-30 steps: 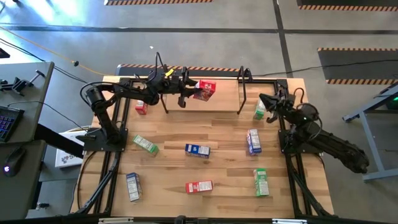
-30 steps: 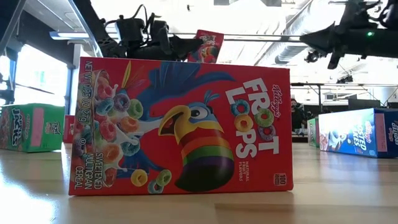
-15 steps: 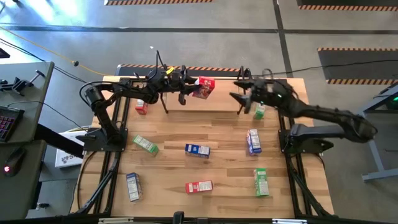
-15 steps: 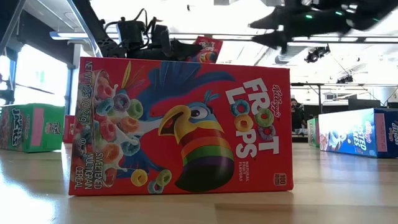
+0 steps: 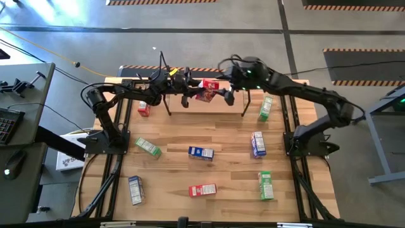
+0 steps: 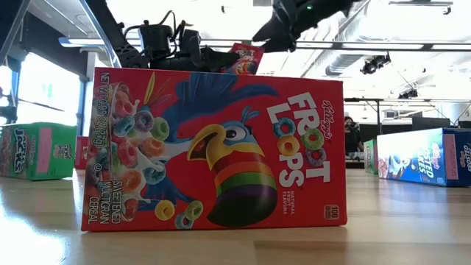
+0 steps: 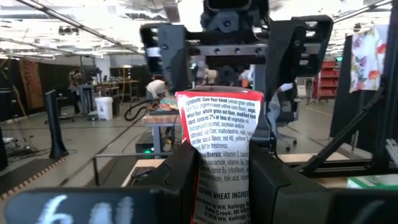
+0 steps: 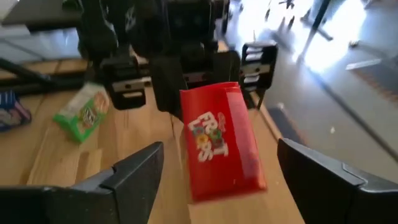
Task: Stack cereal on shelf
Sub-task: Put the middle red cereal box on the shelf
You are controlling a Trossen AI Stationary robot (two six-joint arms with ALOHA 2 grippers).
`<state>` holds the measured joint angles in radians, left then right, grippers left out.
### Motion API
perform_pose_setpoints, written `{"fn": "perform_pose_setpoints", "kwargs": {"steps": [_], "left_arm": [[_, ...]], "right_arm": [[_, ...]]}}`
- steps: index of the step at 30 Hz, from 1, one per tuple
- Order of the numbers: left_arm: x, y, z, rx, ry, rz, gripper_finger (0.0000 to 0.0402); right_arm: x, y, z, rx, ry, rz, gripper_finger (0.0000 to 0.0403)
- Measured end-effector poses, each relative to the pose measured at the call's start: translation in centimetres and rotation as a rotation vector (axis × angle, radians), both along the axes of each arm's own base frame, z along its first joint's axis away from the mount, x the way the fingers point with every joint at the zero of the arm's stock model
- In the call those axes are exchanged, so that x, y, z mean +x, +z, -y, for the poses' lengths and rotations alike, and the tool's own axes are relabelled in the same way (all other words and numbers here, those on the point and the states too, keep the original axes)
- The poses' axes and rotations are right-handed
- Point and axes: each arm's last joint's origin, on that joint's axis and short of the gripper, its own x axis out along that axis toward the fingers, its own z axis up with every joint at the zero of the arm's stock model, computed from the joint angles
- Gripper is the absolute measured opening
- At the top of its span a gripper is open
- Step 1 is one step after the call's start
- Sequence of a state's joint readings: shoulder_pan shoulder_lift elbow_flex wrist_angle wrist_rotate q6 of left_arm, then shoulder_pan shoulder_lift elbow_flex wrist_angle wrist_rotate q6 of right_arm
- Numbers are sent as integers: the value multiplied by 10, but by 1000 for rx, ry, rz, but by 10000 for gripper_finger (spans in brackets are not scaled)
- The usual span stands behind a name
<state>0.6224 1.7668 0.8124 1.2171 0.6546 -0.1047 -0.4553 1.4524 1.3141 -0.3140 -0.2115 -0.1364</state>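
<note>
The left gripper [image 5: 190, 96] holds a red cereal box [image 5: 208, 90] up in the air over the shelf [image 5: 205, 103], which stands at the far edge of the bench [image 5: 221, 171]. Its fingers [image 7: 186, 168] pinch the box from both sides near one edge, and the box tips a little. The right gripper [image 5: 226, 95] is just beside the other side of the same box. Its fingers [image 8: 134, 171] are spread wide with nothing between them, and in its own view the red box sits right in the middle, straight ahead of the gap. The long side of the box runs up and down, and the two grippers face each other with the box between them. I think the next move is a pass from one arm to the other, or a helping grip, and for that the right fingers need to slide forward around the free side of the box. The right arm is the one with room to close. Other cereal boxes lie around the bench: a green box [image 5: 265, 108] stands near the right end of the shelf, and a blue box [image 5: 200, 152] lies near the middle.
</note>
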Motion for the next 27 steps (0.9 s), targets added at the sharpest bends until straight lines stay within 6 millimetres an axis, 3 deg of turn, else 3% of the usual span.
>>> {"fn": "perform_pose_setpoints", "kwargs": {"steps": [12, 17, 23, 27], "left_arm": [[-1, 1, 2, -16, -51, -11, 83], [-6, 11, 2, -57, -74, -2, 87], [-16, 20, -3, -90, -55, -50, 120], [-22, 27, -2, -94, -79, -84, 141]], "right_arm": [[40, -1, 20, 83, 30, -250, 294], [45, -5, 20, 119, 56, -289, 247], [45, -2, 18, 97, 69, -270, 170], [46, -1, 18, 79, 82, -256, 146]]}}
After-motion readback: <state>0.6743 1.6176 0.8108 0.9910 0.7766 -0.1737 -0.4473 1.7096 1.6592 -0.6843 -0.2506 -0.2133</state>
